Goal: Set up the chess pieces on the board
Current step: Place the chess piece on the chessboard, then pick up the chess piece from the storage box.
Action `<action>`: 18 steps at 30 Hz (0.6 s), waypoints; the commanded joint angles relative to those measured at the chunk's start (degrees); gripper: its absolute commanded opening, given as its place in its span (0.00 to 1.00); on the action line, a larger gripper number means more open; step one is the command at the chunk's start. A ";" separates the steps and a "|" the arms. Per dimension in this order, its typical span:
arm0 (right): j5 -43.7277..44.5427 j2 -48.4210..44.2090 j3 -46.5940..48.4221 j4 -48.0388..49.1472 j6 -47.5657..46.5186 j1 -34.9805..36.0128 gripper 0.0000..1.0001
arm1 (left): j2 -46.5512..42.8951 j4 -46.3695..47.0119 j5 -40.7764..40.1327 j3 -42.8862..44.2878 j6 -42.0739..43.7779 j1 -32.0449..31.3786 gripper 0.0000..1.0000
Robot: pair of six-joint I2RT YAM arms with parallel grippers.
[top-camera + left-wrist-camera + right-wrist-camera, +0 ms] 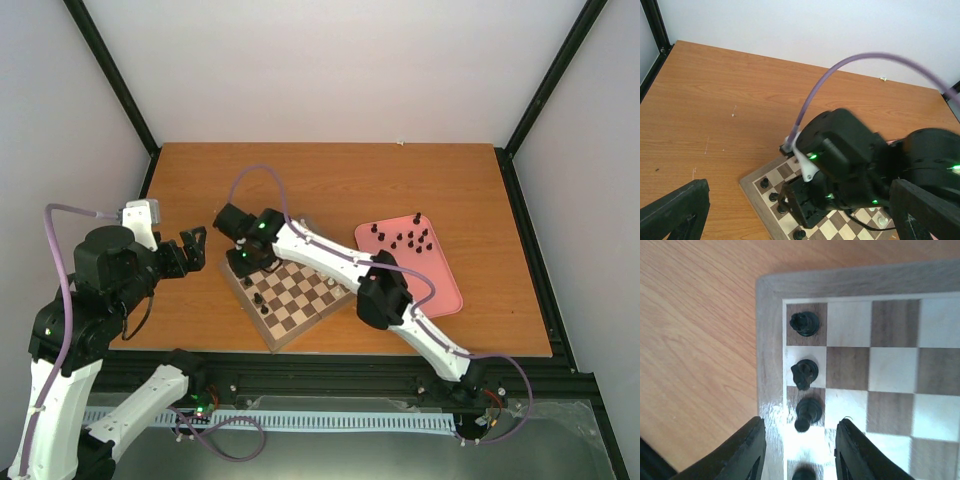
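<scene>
The board (300, 318) lies tilted at the table's front middle. Three black chess pieces (805, 323) stand in its edge column in the right wrist view, the lowest (808, 412) just ahead of my right gripper's fingers. A fourth piece (804, 474) shows between them at the frame's bottom. My right gripper (800, 452) is open and empty over that edge column, and it also shows in the top view (243, 262). Several more black pieces (405, 238) stand on the pink tray (445, 290). My left gripper (193, 243) is open and empty over bare table left of the board.
The right arm (320, 250) stretches across the board from the right. In the left wrist view its black wrist (840, 160) hides much of the board (752, 187). A few small pale pieces (882, 219) stand on the board's squares. Black frame posts edge the table.
</scene>
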 commanded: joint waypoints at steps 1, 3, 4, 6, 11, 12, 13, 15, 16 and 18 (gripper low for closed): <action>4.72 -9.40 1.06 -3.02 -0.45 -0.84 0.42 | 0.14 -0.51 -0.35 0.78 1.33 0.16 1.00; 7.43 -12.25 -0.23 -4.21 -0.38 -1.38 0.44 | 0.26 -0.48 -0.21 1.07 1.28 0.21 1.00; 8.65 -13.97 -1.44 -4.59 -0.12 -1.85 0.45 | 0.45 -0.40 -0.27 1.16 1.34 0.21 1.00; 10.57 -17.62 -4.93 -4.98 0.48 -3.70 0.48 | 0.79 -0.27 -0.18 1.37 1.38 0.21 1.00; 16.36 -26.58 -17.54 -5.21 0.84 -12.44 0.54 | 1.83 0.16 -0.06 1.69 1.32 0.21 1.00; 16.93 -27.98 -19.88 -5.29 0.98 -14.65 0.55 | 2.09 0.32 0.00 1.79 1.33 0.21 1.00; 17.23 -29.26 -21.91 -5.40 1.01 -17.27 0.57 | 2.31 0.41 0.04 1.79 1.30 0.21 1.00; 18.81 -31.83 -25.66 -4.98 0.67 -22.17 0.59 | 2.84 0.65 0.13 1.90 1.19 0.16 1.00; 19.43 -32.76 -27.46 -4.56 0.03 -24.67 0.59 | 3.23 0.70 0.18 2.00 1.19 0.20 1.00; 20.72 -33.85 -30.05 -4.28 -0.96 -29.38 0.60 | 3.83 0.86 0.10 2.04 1.17 0.21 1.00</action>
